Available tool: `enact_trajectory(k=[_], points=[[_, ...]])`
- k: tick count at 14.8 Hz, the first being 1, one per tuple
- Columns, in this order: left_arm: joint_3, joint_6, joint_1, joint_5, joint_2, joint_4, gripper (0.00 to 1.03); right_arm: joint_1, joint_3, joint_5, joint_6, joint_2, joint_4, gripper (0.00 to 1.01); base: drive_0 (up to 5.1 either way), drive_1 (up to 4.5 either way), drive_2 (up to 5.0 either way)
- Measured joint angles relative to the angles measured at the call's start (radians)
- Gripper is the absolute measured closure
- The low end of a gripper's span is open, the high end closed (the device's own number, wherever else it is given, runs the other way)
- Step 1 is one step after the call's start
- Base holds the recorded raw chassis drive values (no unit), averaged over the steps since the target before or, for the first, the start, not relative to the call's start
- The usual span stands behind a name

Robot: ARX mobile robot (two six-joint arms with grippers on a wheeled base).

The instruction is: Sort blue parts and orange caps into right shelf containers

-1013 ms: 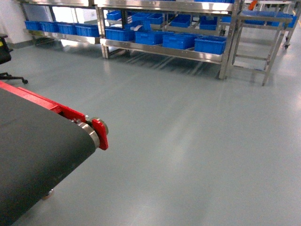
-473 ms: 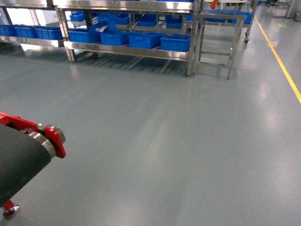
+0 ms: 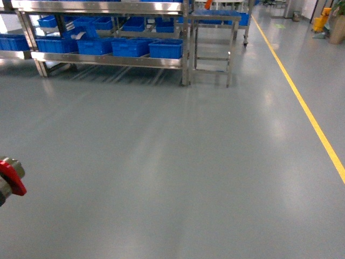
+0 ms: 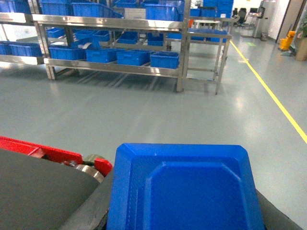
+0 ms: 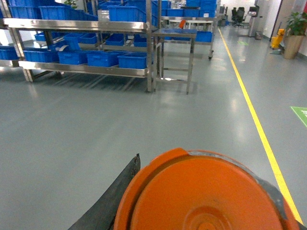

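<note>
The shelf (image 3: pixel 108 38) with its right shelf containers (image 3: pixel 166 48) stands across open floor from the robot, up at about eleven o'clock in the head view, its long axis running left to right along the far wall; the crates sit in a row on the lower rail, the end one just beside the right upright. A small steel table (image 3: pixel 213 32) stands just beside the rack at twelve o'clock, and a yellow floor line (image 3: pixel 307 113) runs away at about one o'clock. Neither arm shows in the head view. The left wrist view is filled at six o'clock by a blue part (image 4: pixel 184 191) right up against the lens, so the left gripper is probably holding it, though its fingers are hidden and I cannot tell their spread. Likewise the right wrist view shows an orange cap (image 5: pixel 201 196) at six o'clock, close to the camera; the right gripper's state cannot be read either. Both wrist cameras look roughly level toward the rack, at eleven to twelve o'clock in each. A red-edged conveyor end (image 3: pixel 11 178) sits at eight o'clock. The rack is well apart from both arms, so I judge that closing that gap comes first.
</note>
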Motion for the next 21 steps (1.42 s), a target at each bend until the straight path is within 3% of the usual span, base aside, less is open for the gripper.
enact_trajectory(k=[7, 21], points=[[0.000, 0.000, -0.002, 0.003, 0.000, 0.000, 0.61, 0.000, 0.000, 0.001, 0.000, 0.000, 0.000, 0.58, -1.3, -1.09, -1.5], [0.000, 0.000, -0.001, 0.000, 0.000, 0.000, 0.61, 0.000, 0.000, 0.000, 0.000, 0.000, -0.001, 0.58, 0.0, 4.10, -4.0]])
